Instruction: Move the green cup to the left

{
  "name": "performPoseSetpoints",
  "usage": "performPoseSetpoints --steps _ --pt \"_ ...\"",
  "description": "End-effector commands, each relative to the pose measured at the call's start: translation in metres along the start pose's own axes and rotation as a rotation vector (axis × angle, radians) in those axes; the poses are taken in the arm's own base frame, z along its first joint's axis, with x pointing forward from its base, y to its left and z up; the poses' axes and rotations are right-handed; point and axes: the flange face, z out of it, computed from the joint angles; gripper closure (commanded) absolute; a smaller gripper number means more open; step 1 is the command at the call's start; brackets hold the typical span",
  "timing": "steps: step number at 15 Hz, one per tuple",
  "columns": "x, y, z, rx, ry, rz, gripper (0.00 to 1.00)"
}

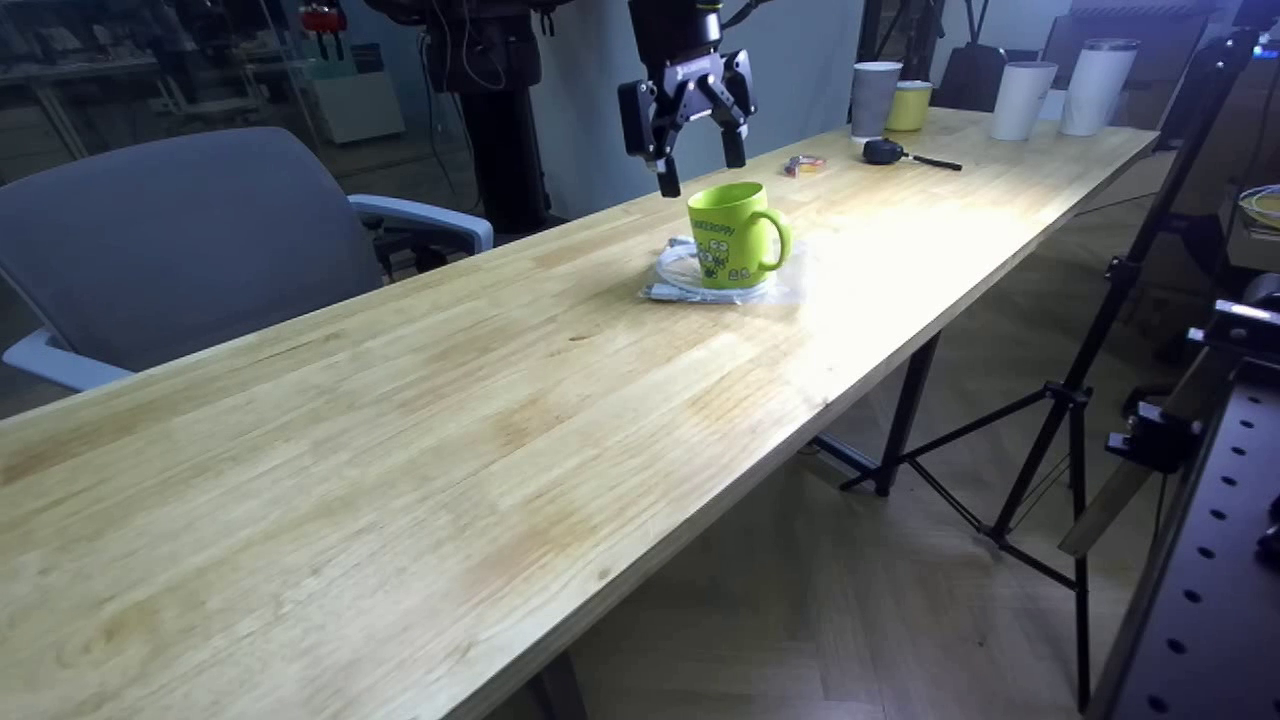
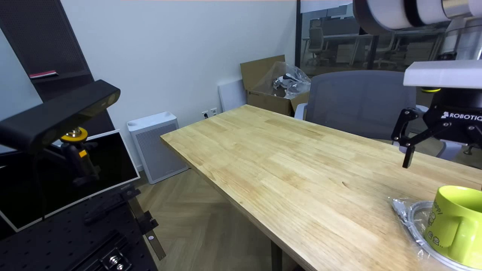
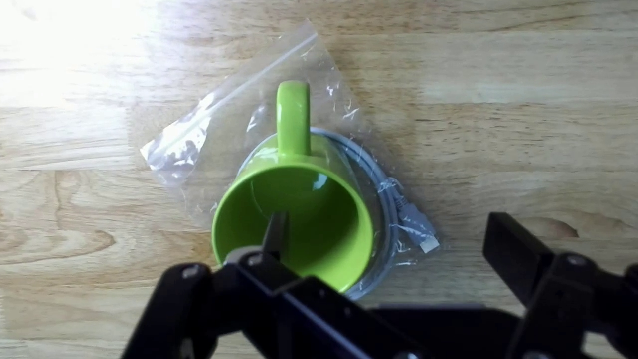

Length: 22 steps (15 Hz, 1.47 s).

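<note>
Green cup (image 1: 735,240): upright below the end effector (image 1: 702,166), whose fingers (image 3: 516,254) stand wide apart, holding nothing. In the wrist view, one finger overlaps the cup's mouth; the other appears outside the rim. Recommended: descend vertically, confirm the cup wall lies between them, then grip. Farther below, the cup rests on a bagged cable (image 3: 390,214); lift clear before travelling left over the worktop (image 1: 500,400).

The arm (image 2: 429,13) is white, black-banded — jaws black, lettered "ROBOTIQ".
</note>
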Motion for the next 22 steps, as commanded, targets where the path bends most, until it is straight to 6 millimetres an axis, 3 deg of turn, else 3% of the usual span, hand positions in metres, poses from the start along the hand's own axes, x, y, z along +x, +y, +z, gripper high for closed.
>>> performPoseSetpoints --steps 1,14,15,16,22 --pt "0.004 -0.001 0.007 0.018 0.011 -0.005 0.0" --pt "0.005 0.0 0.044 0.023 -0.001 -0.042 0.0" --pt "0.005 0.0 0.046 0.022 -0.003 -0.041 0.25" --pt "0.005 0.0 0.048 0.021 -0.008 -0.041 0.25" --pt "0.005 0.001 0.051 0.02 -0.022 -0.04 0.69"
